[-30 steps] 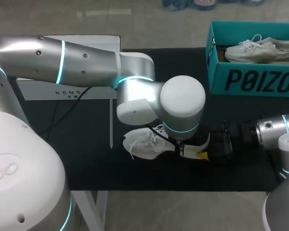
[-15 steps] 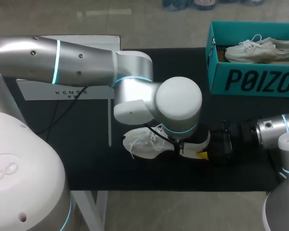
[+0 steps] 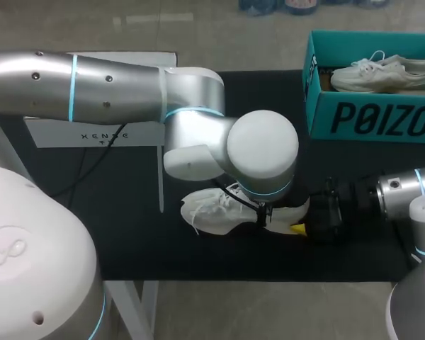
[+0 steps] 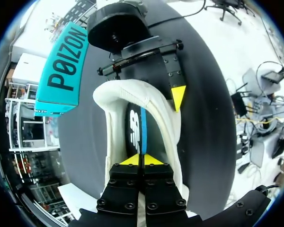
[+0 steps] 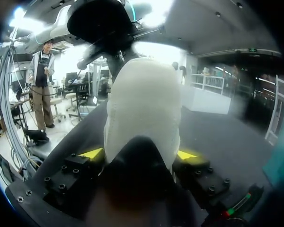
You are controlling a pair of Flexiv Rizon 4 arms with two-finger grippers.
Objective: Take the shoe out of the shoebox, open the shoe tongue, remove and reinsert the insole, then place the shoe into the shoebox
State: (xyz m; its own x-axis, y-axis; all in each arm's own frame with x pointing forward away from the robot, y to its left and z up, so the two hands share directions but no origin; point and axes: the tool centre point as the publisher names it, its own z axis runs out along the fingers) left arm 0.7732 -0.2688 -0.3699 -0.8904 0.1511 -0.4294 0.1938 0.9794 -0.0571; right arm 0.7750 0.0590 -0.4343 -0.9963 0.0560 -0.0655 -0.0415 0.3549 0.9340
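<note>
A white shoe (image 3: 216, 212) lies on its sole on the black mat (image 3: 127, 234), toe to the left. My left arm reaches over it, and my left gripper (image 4: 142, 160) is down inside the shoe's opening, shut on the dark insole (image 4: 134, 135), which has a blue edge. My right gripper (image 5: 138, 154) holds the heel of the shoe (image 5: 142, 104), one yellow fingertip (image 5: 92, 153) on each side; in the head view the right gripper (image 3: 302, 214) sits at the shoe's right end. The teal shoebox (image 3: 368, 117) stands at the back right with a second white shoe (image 3: 382, 71) inside.
A white board (image 3: 92, 131) with a dark cable across it lies at the back left of the table. The shoebox (image 4: 64, 66) stands to the left of my right gripper's wrist as seen from the left wrist. The mat's front edge runs close below the shoe.
My left arm's forearm and elbow have swung a little up and to the left over the shoe. The shoe and my right gripper have stayed in place.
</note>
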